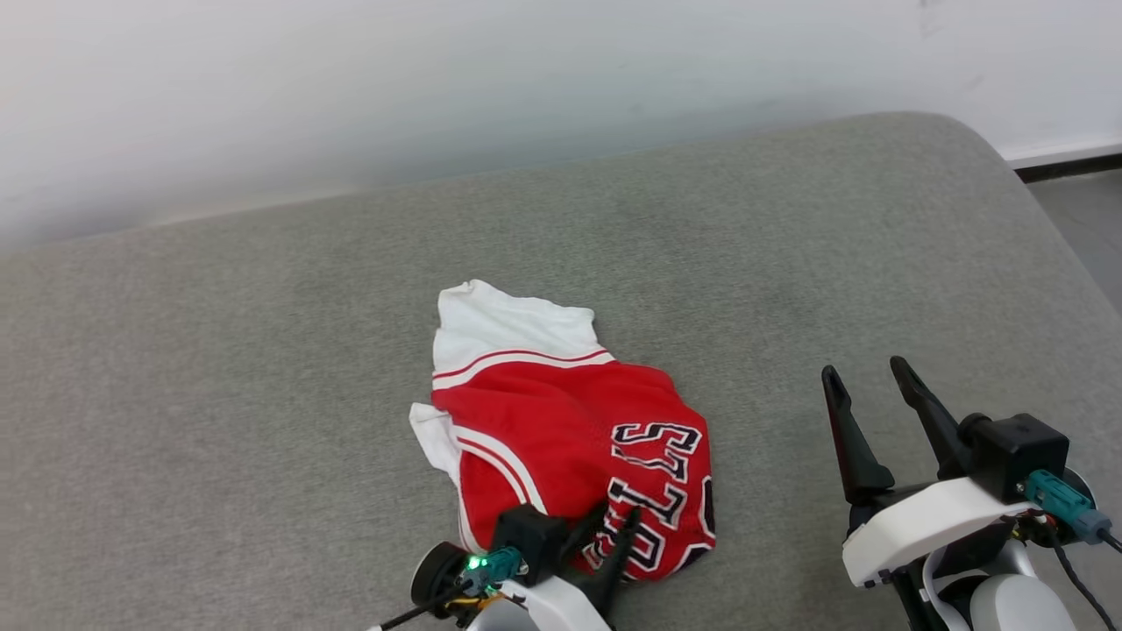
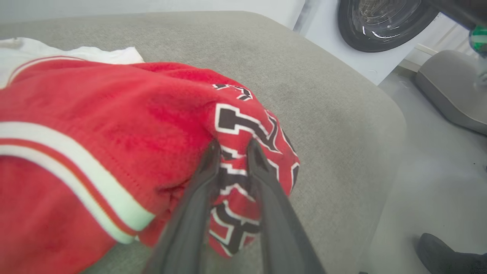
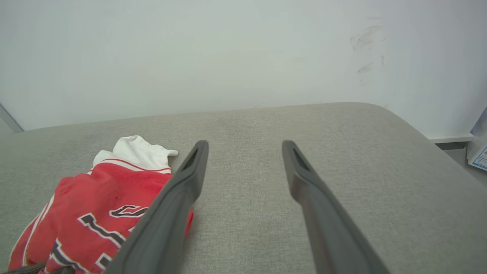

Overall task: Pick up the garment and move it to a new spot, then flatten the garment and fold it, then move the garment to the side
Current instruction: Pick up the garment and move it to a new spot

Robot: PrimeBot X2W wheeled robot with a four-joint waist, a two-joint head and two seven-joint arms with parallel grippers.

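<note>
Closest in, the two dark fingers (image 2: 190,213) of the left gripper (image 2: 233,148): nearly together, nipping a fold of the garment (image 1: 561,421) right at the black, white-outlined lettering. Red cloth bunched and humped around the tips, lettered part squeezed into the narrow gap. Striped red-and-white trim sweeping across the left of the left wrist view, white panel beyond it.

From the head view: garment crumpled in a heap on the grey padded surface (image 1: 263,350), roughly mid-width and toward the near edge. White panel at the far end, red body in the middle, lettering at the near right, partly tucked under. Small white flap poking out on the left. Left gripper at the near edge, tips on the lettered corner.

Over to the right gripper (image 1: 863,368): jaws spread wide, nothing between them, pointing away over bare grey fabric, well apart from the garment and to its right. From the right wrist view, garment low at the left, partly behind the left-hand finger.

Pale wall (image 1: 438,88) behind the surface. Past its rounded corner in the left wrist view, a dark round glassy shape (image 2: 384,23), a second grey cushion (image 2: 449,95), and low in the corner a dark lump (image 2: 445,255), maybe a shoe, too blurred to call.
</note>
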